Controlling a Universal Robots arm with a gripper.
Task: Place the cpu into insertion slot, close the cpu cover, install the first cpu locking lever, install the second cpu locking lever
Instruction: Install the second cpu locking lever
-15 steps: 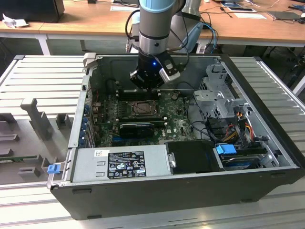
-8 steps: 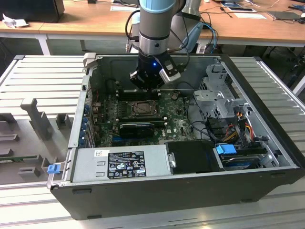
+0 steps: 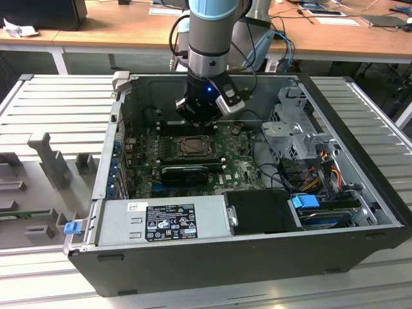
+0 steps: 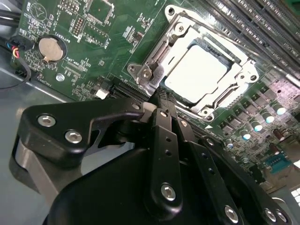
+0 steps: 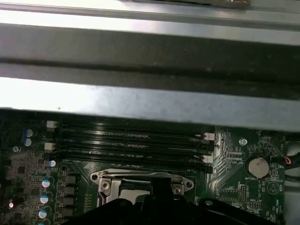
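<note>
The cpu lies flat in the insertion slot on the green motherboard inside the open computer case. Its pale metal face shows through the window of the cpu cover, whose silvery frame lies down around the chip. My gripper is shut with nothing between its black fingers. Its tips are at the socket's edge, close to a corner screw of the frame. In the exterior view the gripper hangs just behind the socket. The cover's rim also shows in the first wrist view. I can make out the locking levers.
A long black expansion card lies just in front of the socket. Memory slots run along its far side under the case's grey wall. A coin battery, the power supply and a drive cage stand around.
</note>
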